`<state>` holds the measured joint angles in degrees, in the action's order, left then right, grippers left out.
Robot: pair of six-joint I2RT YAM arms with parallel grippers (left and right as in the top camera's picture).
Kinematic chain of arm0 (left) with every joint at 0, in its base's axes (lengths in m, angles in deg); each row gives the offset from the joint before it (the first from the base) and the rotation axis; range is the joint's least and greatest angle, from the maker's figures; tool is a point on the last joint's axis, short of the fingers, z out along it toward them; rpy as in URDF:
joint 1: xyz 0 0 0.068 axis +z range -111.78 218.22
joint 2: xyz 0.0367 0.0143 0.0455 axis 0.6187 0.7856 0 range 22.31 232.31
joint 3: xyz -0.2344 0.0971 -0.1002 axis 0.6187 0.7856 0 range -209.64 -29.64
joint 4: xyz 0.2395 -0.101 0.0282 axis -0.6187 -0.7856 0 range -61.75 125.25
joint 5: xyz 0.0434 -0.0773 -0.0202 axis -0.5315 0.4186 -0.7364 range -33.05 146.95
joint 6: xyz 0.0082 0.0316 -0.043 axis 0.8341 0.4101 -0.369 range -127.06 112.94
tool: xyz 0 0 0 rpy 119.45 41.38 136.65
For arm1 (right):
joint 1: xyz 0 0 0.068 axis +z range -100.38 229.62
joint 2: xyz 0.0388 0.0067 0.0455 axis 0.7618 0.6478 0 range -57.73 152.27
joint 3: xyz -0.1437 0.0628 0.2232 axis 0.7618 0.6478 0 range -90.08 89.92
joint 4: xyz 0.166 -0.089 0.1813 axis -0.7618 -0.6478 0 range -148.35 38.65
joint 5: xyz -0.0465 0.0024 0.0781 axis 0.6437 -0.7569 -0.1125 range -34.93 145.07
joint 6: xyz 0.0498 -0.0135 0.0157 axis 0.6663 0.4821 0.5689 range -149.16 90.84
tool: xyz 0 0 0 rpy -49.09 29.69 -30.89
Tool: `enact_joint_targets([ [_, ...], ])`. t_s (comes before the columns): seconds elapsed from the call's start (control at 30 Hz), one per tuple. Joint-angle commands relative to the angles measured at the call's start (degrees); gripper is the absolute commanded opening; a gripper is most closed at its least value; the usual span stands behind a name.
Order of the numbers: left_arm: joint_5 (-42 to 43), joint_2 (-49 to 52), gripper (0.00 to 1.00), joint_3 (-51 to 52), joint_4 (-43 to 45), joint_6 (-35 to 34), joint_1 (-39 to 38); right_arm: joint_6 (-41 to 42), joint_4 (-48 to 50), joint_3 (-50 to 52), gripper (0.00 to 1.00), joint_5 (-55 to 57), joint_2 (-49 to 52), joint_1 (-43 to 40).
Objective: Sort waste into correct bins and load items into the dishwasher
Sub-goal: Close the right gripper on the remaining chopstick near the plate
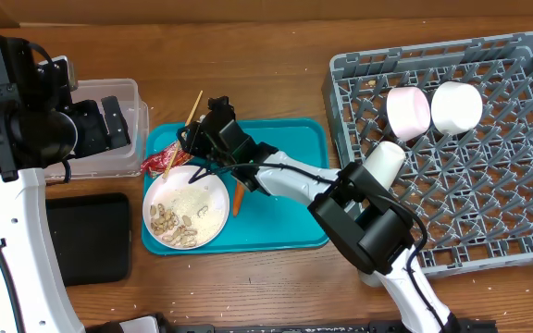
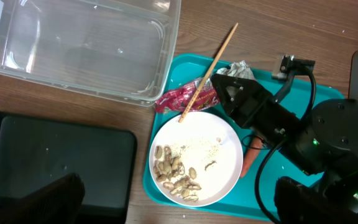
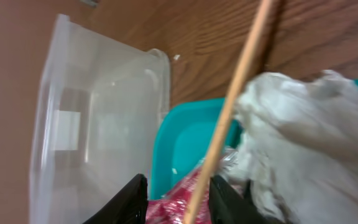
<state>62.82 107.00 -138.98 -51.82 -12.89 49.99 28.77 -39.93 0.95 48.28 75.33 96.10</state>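
My right gripper (image 1: 192, 139) reaches across the teal tray (image 1: 285, 231) to its far left corner. Its jaws stand partly apart, open, on either side of one end of the shiny red wrapper (image 3: 169, 208) and a wooden chopstick (image 3: 229, 118). The crumpled white tissue (image 3: 303, 143) lies just right of them. A white plate (image 1: 206, 217) with peanut shells (image 1: 174, 227) and crumbs sits on the tray, the orange carrot (image 1: 238, 196) beside it. My left gripper (image 2: 185, 202) hangs wide open and empty above the clear tub. Two pale bowls (image 1: 408, 111) and a cup (image 1: 384, 162) stand in the grey rack (image 1: 489, 213).
The clear tub (image 1: 123, 92) stands left of the tray, partly under my left arm. The black tray (image 1: 86, 236) lies in front of it. The chopstick (image 1: 193, 107) sticks out past the tray's far edge. The right arm's cable (image 2: 263, 180) loops over the tray.
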Motion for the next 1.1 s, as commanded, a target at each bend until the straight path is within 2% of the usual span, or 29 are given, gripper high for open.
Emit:
enact_joint_targets([
  [0.0,-0.3,0.5,1.0,0.1,0.1,0.0,0.2,0.6,0.5,-0.4,0.35,1.3,0.9,1.1],
  [0.83,-0.3,0.5,1.0,0.1,0.1,0.0,0.2,0.9,2.0,-0.7,0.33,1.9,5.9,2.9],
  [1.07,-0.3,0.5,1.0,0.1,0.1,0.0,0.2,0.8,-0.5,-3.6,0.32,0.0,7.2,3.5],
])
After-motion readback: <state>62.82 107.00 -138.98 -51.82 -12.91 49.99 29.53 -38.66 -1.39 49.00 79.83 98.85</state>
